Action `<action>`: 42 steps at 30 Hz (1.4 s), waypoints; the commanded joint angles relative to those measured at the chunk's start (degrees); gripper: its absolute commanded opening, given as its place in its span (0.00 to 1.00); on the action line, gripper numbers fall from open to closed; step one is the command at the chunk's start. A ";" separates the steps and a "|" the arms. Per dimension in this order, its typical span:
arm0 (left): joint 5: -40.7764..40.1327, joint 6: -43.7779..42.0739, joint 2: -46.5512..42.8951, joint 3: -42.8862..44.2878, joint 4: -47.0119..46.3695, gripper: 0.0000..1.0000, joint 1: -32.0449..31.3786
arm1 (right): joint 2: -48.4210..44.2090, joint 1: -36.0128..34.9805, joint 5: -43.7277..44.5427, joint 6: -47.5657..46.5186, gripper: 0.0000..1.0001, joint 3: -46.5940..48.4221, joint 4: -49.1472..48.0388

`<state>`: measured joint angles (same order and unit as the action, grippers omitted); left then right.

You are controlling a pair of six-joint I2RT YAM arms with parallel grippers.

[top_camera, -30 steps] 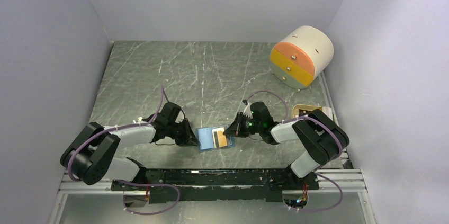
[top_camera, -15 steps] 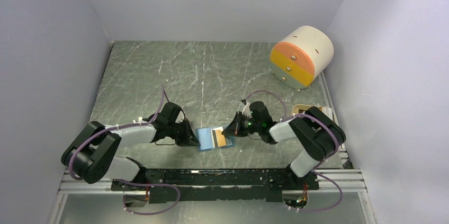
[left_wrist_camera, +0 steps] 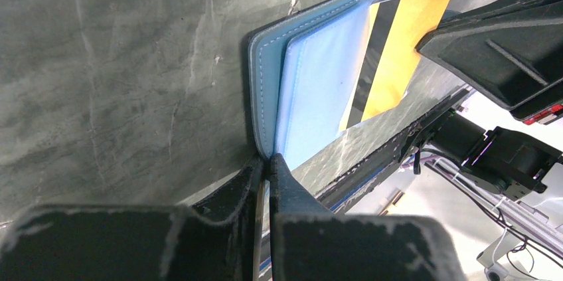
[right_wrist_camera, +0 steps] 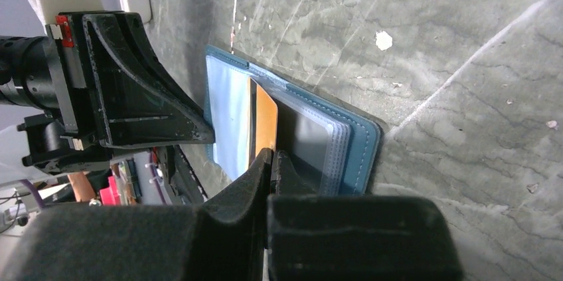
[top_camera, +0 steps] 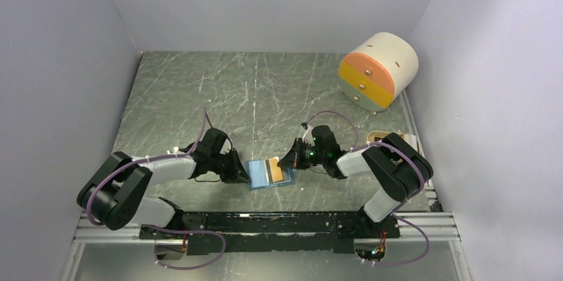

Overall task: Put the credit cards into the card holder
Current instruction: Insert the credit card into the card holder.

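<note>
The blue card holder [top_camera: 255,175] lies open on the table between the two arms. My left gripper [top_camera: 241,173] is shut on its left edge, as the left wrist view shows [left_wrist_camera: 267,160]. My right gripper [top_camera: 290,161] is shut on an orange credit card [top_camera: 274,170] with a black stripe. The card lies partly inside the holder, over the pale blue inner leaf [left_wrist_camera: 319,88]. In the right wrist view, the card [right_wrist_camera: 265,121] sits just ahead of my fingertips [right_wrist_camera: 273,155]. The clear sleeve on the right side of the holder [right_wrist_camera: 362,145] is empty.
A cream drum with orange-yellow drawers [top_camera: 378,68] stands at the back right. A shallow tan tray [top_camera: 382,138] lies by the right wall, behind the right arm. The marbled table surface [top_camera: 219,88] stretches behind the arms.
My right gripper has moved a little left with the orange card, which now lies deeper in the holder. The left gripper has kept its hold.
</note>
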<state>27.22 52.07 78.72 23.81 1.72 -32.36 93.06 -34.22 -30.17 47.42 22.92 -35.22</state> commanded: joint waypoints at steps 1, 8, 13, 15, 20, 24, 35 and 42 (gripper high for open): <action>0.54 -0.49 0.30 0.14 -1.91 0.09 -0.13 | 0.76 -1.21 1.81 -1.63 0.00 0.73 0.43; 1.18 -0.05 0.87 0.10 -2.76 0.09 -0.16 | 2.95 -3.95 2.66 -0.30 0.00 0.29 -2.17; 0.85 -0.30 0.56 0.25 -2.02 0.09 -0.16 | 2.46 -4.11 3.39 -1.72 0.00 0.46 -0.50; 0.80 -0.31 0.48 0.19 -1.93 0.09 -0.16 | 2.00 -3.90 3.37 -4.01 0.00 0.94 0.91; 0.58 -0.33 0.04 -0.36 -1.83 0.09 -0.14 | 1.22 -1.77 6.31 -15.50 0.00 7.33 11.38; 0.70 -0.57 0.47 0.29 -1.38 0.09 -0.16 | 2.78 -1.65 5.04 -20.03 0.00 10.91 14.90; 0.50 0.91 -0.32 -0.25 -2.19 0.09 -0.16 | 3.18 -2.11 1.54 -16.66 0.00 7.93 9.49; 1.20 2.69 -0.73 -1.20 -4.49 0.09 -0.22 | 2.80 -3.27 2.59 -1.84 0.00 -0.02 -3.36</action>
<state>27.49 53.65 78.85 23.20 -0.12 -32.36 95.59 -36.47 -29.02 37.41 27.14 -33.82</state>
